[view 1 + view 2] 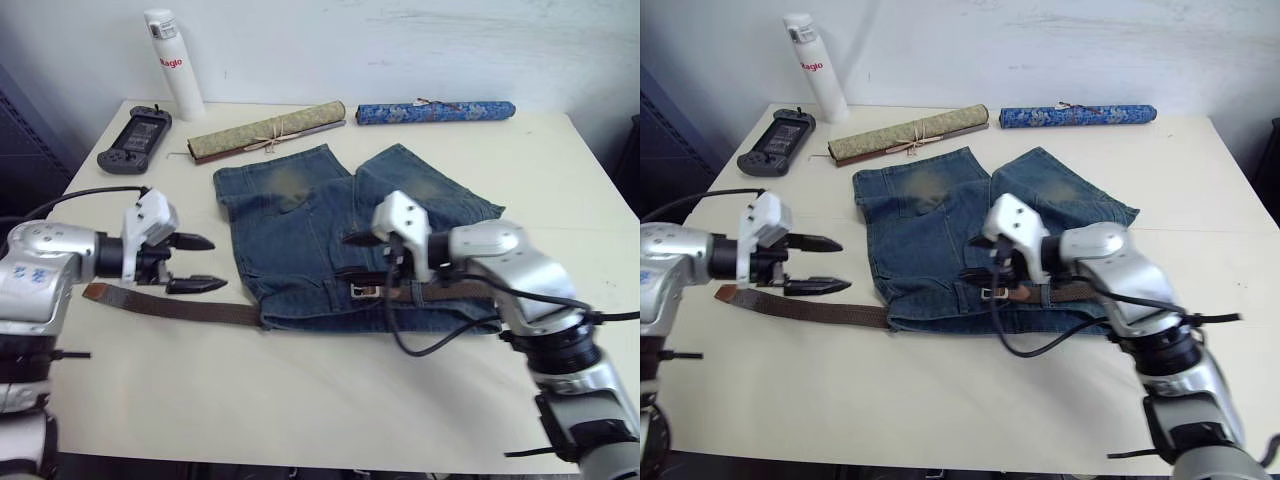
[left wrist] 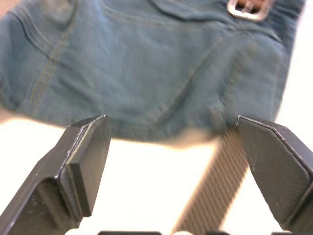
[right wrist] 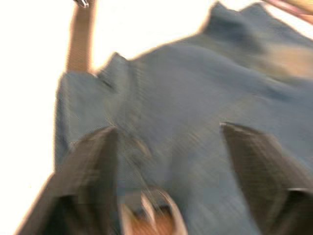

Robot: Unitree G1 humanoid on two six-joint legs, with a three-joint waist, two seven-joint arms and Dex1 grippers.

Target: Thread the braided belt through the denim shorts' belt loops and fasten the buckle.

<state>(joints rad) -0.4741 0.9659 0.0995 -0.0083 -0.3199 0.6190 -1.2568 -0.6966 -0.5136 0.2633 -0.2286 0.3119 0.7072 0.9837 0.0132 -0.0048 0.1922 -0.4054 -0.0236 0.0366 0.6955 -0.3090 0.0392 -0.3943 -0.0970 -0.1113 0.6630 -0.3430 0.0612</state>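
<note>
Head views: the denim shorts [image 1: 340, 235] are lying flat mid-table, faded blue with pale yellowish worn patches on both legs, waistband toward the robot. The braided belt [image 1: 175, 305] is running along that waistband, its dark brown woven strap trailing out past the shorts' left edge onto bare table [image 1: 300, 400]. The buckle [image 1: 366, 291], a small silver rectangular frame, is sitting on the waistband near the middle. The left gripper [image 1: 200, 263] is hovering just above the trailing strap, its two black fingers spread wide and holding nothing. The right gripper [image 1: 985, 262] is hanging over the waistband close to the buckle. Along the far edge are standing a white bottle [image 1: 174, 63], a black handheld device [image 1: 136, 139], a tan rolled mat [image 1: 267, 130] tied with cord, and a blue patterned roll [image 1: 436, 111]. Wide open tabletop is lying along the near edge.

Left wrist view: textured black pads [image 2: 85, 166] are standing apart, framing the shorts' hem; the woven strap is passing between them, untouched; the buckle is showing beyond.

Right wrist view: blurred dark fingers [image 3: 90, 166] are parted over the denim, gripping nothing, the buckle between them.
</note>
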